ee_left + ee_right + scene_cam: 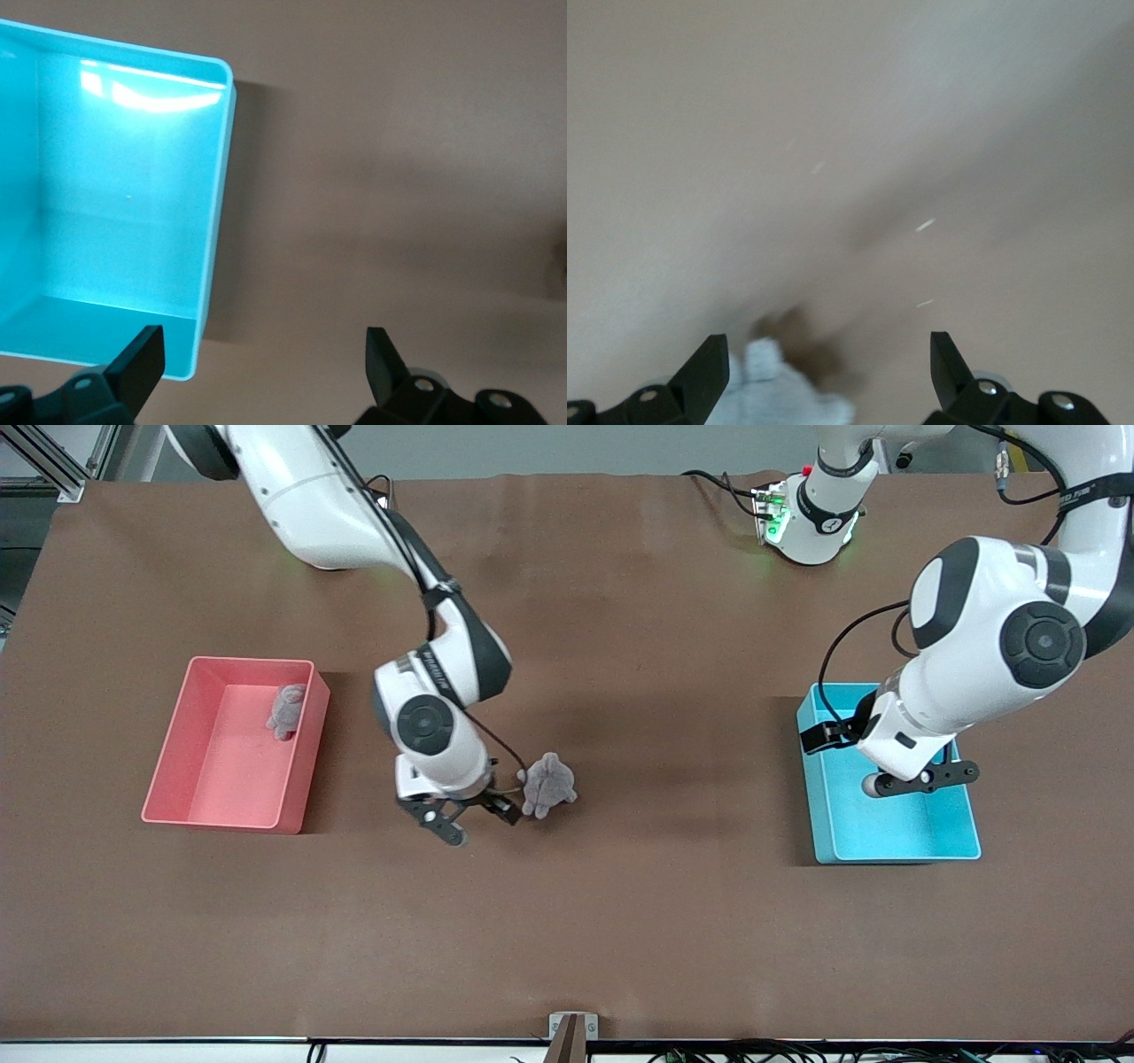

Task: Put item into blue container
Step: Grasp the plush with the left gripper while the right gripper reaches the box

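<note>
Blue container point(895, 841) under left gripper point(921, 778) — spread, empty; right gripper point(469, 819) spread beside grey plush point(547, 784), mid-frame.

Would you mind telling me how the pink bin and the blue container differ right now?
The pink bin holds a grey plush toy against its wall; the blue container shows nothing inside. The pink bin sits toward the right arm's end of the table, the blue container toward the left arm's end. The left gripper, fingers open, hangs over the blue container; no gripper is over the pink bin. Both are rectangular, smooth-walled bins of similar size.
</note>
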`<state>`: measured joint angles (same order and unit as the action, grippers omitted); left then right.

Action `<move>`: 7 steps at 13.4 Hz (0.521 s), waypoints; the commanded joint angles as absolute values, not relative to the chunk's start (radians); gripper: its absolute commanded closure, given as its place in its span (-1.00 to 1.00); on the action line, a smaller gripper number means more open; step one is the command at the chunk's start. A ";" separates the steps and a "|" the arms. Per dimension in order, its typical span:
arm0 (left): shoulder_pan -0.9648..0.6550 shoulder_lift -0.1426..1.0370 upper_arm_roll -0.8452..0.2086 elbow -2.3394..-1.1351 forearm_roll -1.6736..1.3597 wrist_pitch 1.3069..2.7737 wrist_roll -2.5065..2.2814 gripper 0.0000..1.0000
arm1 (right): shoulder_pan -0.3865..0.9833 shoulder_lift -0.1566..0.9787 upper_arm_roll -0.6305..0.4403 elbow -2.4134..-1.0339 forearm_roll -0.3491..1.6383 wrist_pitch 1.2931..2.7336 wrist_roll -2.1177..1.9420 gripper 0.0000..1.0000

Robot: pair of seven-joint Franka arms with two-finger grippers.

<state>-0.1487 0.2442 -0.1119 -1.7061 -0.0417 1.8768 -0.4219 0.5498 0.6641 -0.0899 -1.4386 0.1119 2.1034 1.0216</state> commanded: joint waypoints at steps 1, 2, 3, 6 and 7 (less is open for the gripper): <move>-0.224 0.287 -0.109 -1.692 -0.037 1.942 -0.527 -1.00 | 0.430 0.491 -0.067 -1.584 0.106 2.025 0.876 -1.00; -0.259 0.313 -0.107 -1.681 -0.037 1.978 -0.560 -1.00 | 0.379 0.433 -0.067 -1.645 0.106 2.020 0.823 -1.00; -0.297 0.343 -0.107 -1.671 -0.035 2.015 -0.583 -1.00 | 0.335 0.387 -0.067 -1.702 0.106 2.020 0.751 -1.00; -0.406 0.425 -0.109 -1.609 0.041 2.049 -0.575 -1.00 | 0.152 0.278 -0.064 -1.844 0.141 2.011 0.580 -1.00; -0.432 0.460 -0.110 -1.582 0.078 2.060 -0.569 -1.00 | 0.106 0.256 -0.066 -1.880 0.146 1.997 0.487 -1.00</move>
